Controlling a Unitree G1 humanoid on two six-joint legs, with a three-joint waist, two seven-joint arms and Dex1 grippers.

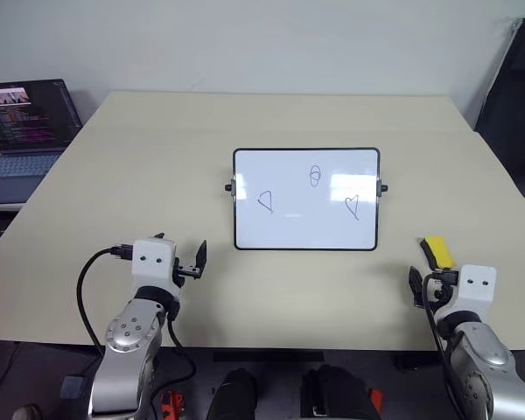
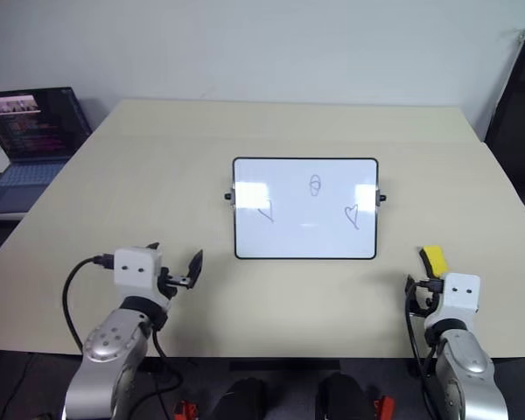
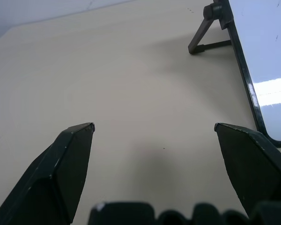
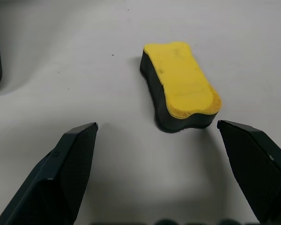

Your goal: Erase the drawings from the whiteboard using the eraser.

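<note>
Just right of the whiteboard (image 1: 306, 199), the eraser (image 4: 180, 84) lies before the wide-spread right hand (image 4: 157, 136); the left hand (image 3: 154, 129) gapes wide too.

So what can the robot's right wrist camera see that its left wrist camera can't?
The right wrist view has the eraser, yellow on top and black underneath, lying flat on the table just ahead of the open right gripper. The left wrist view instead has the whiteboard with its black frame and a folding leg, beside the open left gripper. Both look along two spread black fingers over the same beige table, and neither gripper holds anything.
</note>
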